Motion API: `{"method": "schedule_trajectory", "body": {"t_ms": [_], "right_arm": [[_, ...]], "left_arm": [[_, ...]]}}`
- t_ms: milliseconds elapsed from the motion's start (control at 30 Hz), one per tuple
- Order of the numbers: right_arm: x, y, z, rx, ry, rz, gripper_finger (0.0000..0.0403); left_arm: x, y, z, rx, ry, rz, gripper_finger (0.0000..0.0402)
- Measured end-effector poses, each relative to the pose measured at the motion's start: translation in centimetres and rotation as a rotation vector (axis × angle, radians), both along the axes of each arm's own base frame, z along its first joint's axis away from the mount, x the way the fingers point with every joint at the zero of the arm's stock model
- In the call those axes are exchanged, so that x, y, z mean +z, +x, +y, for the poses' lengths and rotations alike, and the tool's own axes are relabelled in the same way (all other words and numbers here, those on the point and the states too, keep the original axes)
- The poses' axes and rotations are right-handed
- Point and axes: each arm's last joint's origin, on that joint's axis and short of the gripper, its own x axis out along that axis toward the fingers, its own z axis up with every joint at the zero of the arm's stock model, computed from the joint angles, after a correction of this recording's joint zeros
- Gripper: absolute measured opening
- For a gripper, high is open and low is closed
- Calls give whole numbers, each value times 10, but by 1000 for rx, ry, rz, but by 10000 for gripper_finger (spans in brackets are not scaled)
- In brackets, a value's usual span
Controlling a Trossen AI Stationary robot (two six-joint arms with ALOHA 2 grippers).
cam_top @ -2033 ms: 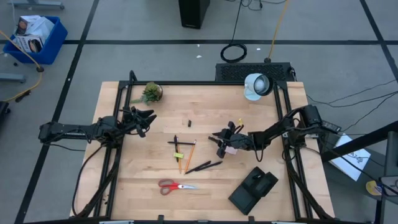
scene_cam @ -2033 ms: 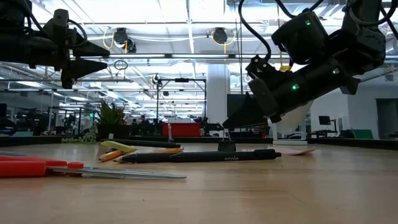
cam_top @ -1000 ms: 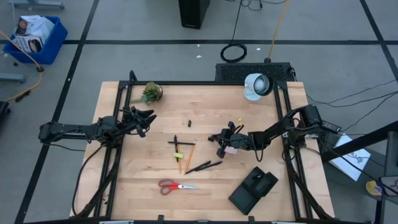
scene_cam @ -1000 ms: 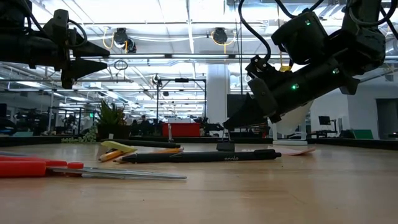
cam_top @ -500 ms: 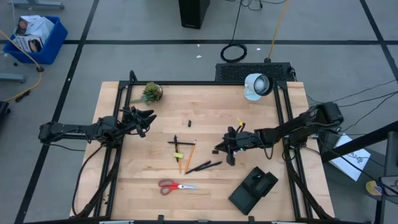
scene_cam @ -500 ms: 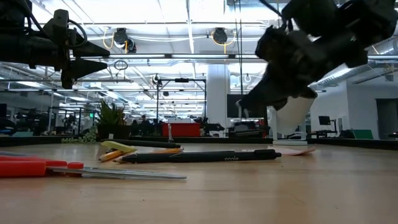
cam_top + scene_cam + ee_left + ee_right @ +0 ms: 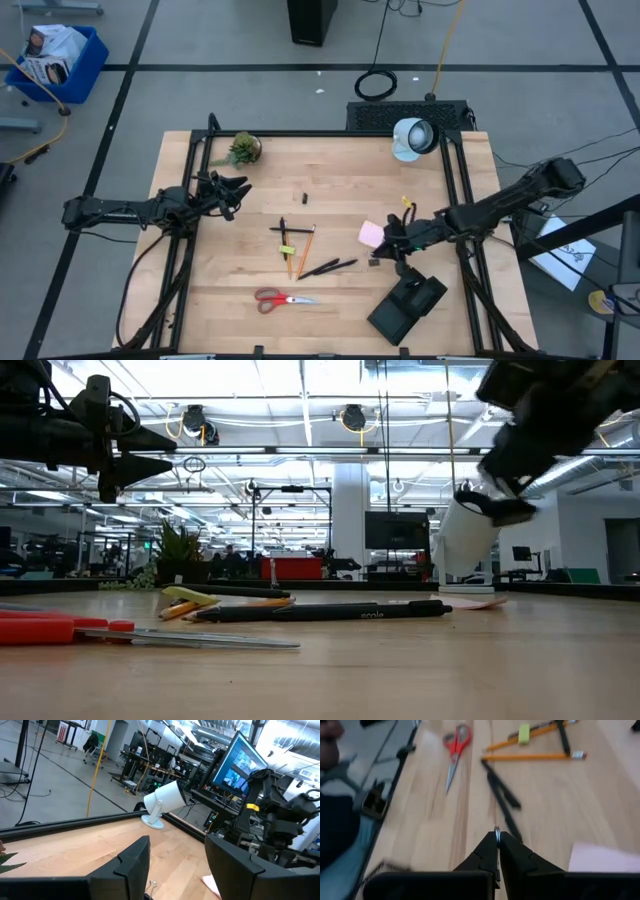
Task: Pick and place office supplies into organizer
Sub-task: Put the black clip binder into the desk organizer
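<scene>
My right gripper (image 7: 380,258) hovers above the table between the pink sticky-note pad (image 7: 371,233) and the black organizer (image 7: 407,305), shut on a small black clip (image 7: 497,506). The red-handled scissors (image 7: 283,298), the orange pencils (image 7: 308,245) and the black pens (image 7: 328,267) lie flat on the wood left of it. Another tiny black bit (image 7: 303,196) lies farther back. My left gripper (image 7: 238,188) waits open in the air over the table's left side. My right gripper pinches the small clip between its two fingertips; in the right wrist view only a silver wire loop (image 7: 496,831) shows between them. The fingers slant down toward the table's left. The clip is lifted clear of the table.
A white lamp (image 7: 412,137) stands at the far right corner and a green potted plant (image 7: 243,149) at the far left. The organizer sits near the table's near right edge. Bare wood lies between the pad and the lamp.
My right gripper has risen from the spot by the pink pad with the clip between its fingers. It has moved toward the table's right and near edge, toward the organizer. The pad, earlier covered by the gripper, now shows whole. The clip no longer stands on the table.
</scene>
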Motion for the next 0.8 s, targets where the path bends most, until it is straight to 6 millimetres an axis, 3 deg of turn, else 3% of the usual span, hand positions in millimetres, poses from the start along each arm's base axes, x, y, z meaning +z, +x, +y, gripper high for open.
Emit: {"method": "schedule_trajectory", "body": {"t_ms": [300, 600, 800], "right_arm": [[1, -29, 10, 5, 60, 165, 6], [-1, -44, 30, 21, 206, 275, 6], [-7, -52, 33, -64, 177, 339, 6]], "left_arm": [[0, 0, 0, 0, 3, 2, 196], [0, 0, 0, 9, 3, 2, 196], [0, 0, 0, 9, 2, 2, 196]]}}
